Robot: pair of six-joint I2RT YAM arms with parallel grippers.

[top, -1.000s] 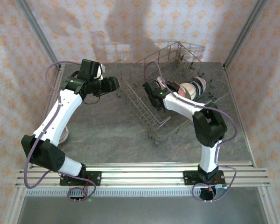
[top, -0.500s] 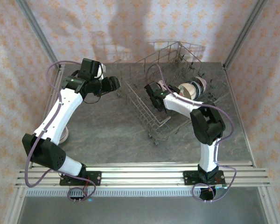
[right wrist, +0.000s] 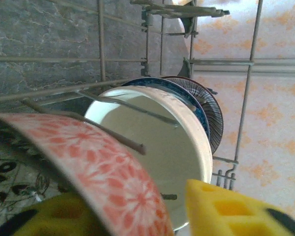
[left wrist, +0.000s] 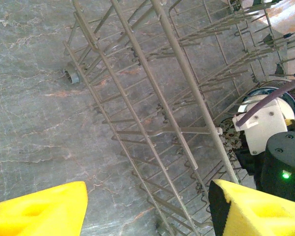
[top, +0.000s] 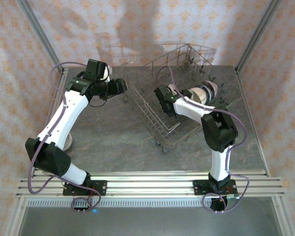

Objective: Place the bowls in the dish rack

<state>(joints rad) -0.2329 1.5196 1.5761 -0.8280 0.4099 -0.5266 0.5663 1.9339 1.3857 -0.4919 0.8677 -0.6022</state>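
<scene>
**1. Bowls (five counted)**
- Four stand on edge, one behind another, among the tines of the dish rack.
  - 1 × round ceramic bowl with a red-pink floral pattern (right wrist: 88, 162), nearest the right wrist camera.
  - 1 × plain cream-white ceramic bowl (right wrist: 152, 142), directly behind it.
  - 1 × blue-rimmed bowl (right wrist: 172, 91), close behind the cream-white one.
  - 1 × bowl with dark radial lines (right wrist: 211, 115), rearmost.
- 1 × pale round bowl (top: 69, 142) sits on the counter at the left edge. It is well apart from the rack and partly hidden by the left arm.

**2. Dish rack (one)**
- The large grey wire dish rack (top: 152, 110) stands at an angle on the far right part of the grey marbled counter (top: 113, 128).
- One small grey wheel (left wrist: 71, 76) is visible at its corner.

**3. Claws (two)**
- Right claw (right wrist: 137, 219): inside the rack, jaws parted. The wall of the red-pink bowl lies between the yellow pads, and a narrow gap shows beside the right-hand pad (right wrist: 226, 211).
- Left claw (left wrist: 147, 209): jaws wide apart, nothing between them. It hovers over the counter just beside the rack's left side.
</scene>
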